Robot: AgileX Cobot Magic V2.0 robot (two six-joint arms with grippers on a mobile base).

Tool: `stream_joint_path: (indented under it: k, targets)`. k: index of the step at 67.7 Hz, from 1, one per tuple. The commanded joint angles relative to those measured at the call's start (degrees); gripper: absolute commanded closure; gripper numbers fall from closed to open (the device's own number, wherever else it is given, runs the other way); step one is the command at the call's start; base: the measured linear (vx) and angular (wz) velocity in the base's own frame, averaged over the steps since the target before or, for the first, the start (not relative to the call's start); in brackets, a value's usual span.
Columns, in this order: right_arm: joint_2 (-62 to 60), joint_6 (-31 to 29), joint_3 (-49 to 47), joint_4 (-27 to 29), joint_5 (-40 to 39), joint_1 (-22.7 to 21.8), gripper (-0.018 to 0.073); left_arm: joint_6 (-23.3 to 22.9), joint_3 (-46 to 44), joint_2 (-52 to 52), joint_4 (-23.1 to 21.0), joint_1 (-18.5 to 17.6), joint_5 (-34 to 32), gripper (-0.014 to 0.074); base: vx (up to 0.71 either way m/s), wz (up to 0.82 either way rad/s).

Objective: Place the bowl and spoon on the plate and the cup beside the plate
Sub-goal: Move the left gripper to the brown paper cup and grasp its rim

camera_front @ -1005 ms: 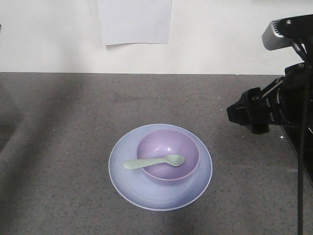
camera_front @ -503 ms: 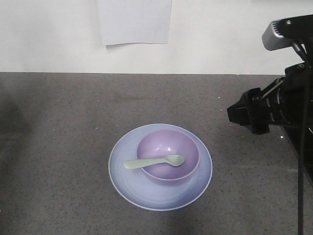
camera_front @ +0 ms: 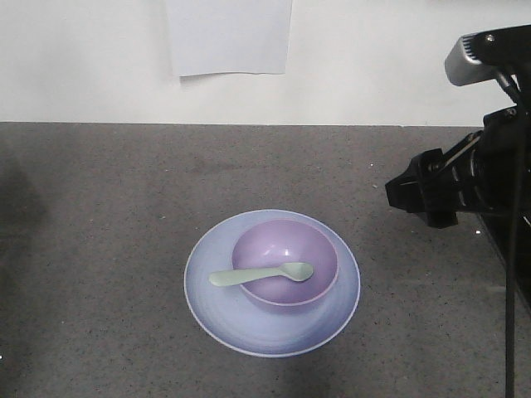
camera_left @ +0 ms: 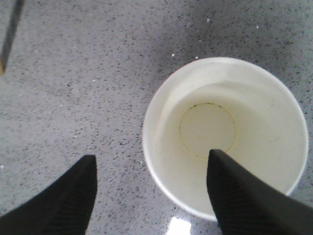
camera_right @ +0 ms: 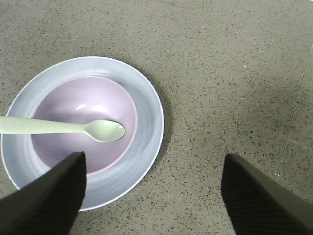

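Below left gripper, cup seen upright; jaws apart, both above rim. Smooth, firm plastic wall not easily crushed; rim pinch advised. Right gripper jaws apart.

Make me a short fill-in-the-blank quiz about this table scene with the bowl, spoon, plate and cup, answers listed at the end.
1. The bowl sits on the ____.
2. The spoon has its scoop inside the bowl and its ____ sticking out over the rim.
3. Seen from the left hand, which is open, the cup stands upright and is ____ inside.
4. In the front view the plate is visible but the ____ is not.

Answers: plate; handle; empty; cup
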Motion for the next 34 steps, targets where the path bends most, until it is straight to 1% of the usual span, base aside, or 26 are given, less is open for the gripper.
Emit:
stream_joint_path:
  k: [1,25,34]
  targets:
    - [-1.1,-0.4,-1.6,-0.6,-2.8,-0.2,0.0000,-0.8,-1.3,-0.3,0.1,-0.1,-2.9,0.0126,0.00,0.00]
    - [-1.1,-0.4,-1.6,-0.6,-2.8,-0.2,0.0000,-0.8,-1.3,4.3,0.1,-0.1,-4.6,0.0126,0.00,0.00]
    - [-1.1,-0.4,-1.6,-0.6,-2.8,-0.2,0.0000,-0.9,-1.3,5.0,0.1,-0.1,-4.7,0.0154,0.00,0.00]
